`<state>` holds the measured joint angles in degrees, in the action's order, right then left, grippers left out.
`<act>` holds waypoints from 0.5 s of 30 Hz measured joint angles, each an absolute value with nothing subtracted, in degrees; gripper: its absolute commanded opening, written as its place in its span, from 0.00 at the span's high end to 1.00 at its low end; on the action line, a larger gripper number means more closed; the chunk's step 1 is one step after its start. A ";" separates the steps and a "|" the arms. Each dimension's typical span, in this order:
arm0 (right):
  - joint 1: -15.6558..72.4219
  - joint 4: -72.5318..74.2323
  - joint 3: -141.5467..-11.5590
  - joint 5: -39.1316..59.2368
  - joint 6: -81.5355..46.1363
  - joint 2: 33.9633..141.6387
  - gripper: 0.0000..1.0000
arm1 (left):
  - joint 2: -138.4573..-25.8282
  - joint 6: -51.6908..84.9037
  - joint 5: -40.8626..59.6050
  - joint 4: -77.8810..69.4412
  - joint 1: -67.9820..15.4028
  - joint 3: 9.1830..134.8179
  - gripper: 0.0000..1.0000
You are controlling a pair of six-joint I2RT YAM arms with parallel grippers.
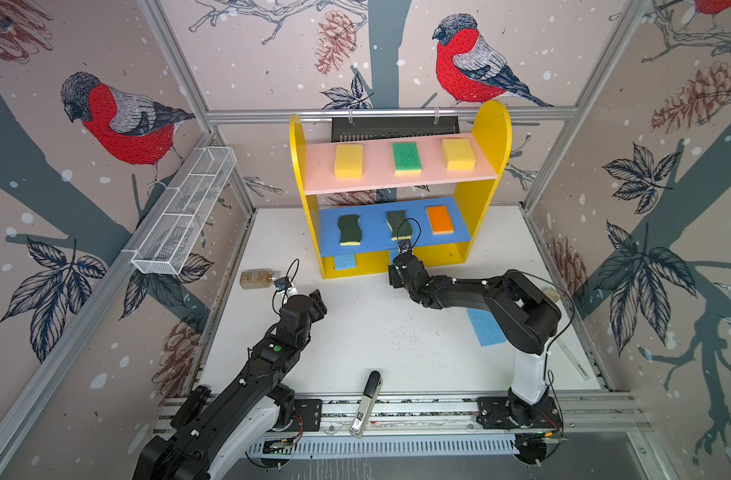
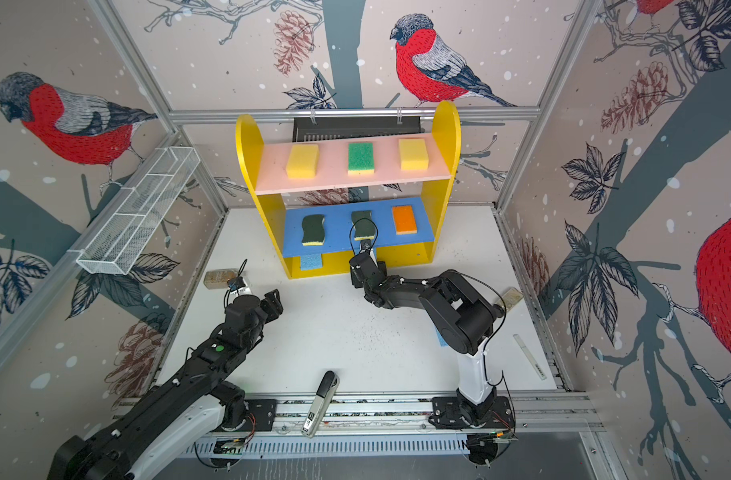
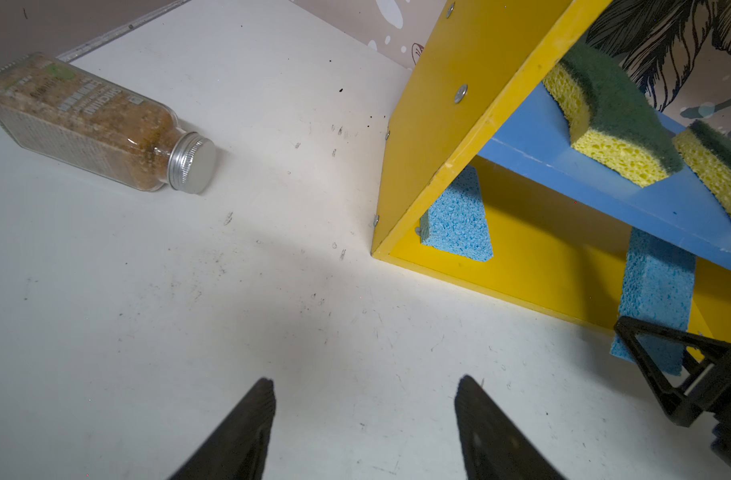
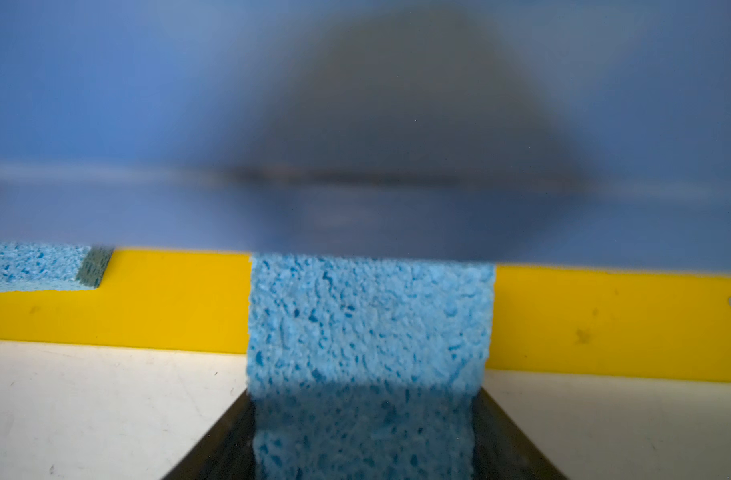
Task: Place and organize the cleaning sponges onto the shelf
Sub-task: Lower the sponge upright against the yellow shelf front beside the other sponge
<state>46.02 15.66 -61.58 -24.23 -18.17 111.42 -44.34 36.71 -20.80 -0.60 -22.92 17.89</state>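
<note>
Blue sponge point(image 4: 370, 324) sits pinched between the jaws of our right claw point(image 4: 363, 415), its far end reaching under the blue board point(image 1: 376, 245), over the yellow base of the shelf point(image 1: 490, 137). Our left claw point(image 3: 364, 380) hangs open and empty above the table point(image 3: 147, 311). A second blue sponge point(image 1: 345, 262) lies on that base; a third sponge point(image 1: 484, 332) lies on the table beneath our right arm point(image 1: 521, 307). Six more sponges point(image 1: 405, 157) fill both boards.

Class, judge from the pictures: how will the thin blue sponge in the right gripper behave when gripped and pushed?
Probably light: the blue sponge is thin and full of open pores. It likely holds its shape, since it juts straight from the right gripper without sagging. Its rough surface should resist slipping.
</note>
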 measured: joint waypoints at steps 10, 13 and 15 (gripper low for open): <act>45.87 16.64 -63.42 -25.26 -18.22 113.34 0.26 | -44.77 37.12 -19.66 -1.17 -22.92 17.34 0.31; 45.87 16.93 -63.99 -25.69 -18.24 113.89 0.25 | -44.80 37.12 -19.53 -1.52 -22.92 17.26 0.31; 45.76 17.10 -64.40 -25.85 -18.22 114.34 0.25 | -44.82 37.12 -19.53 -2.17 -22.92 17.19 0.32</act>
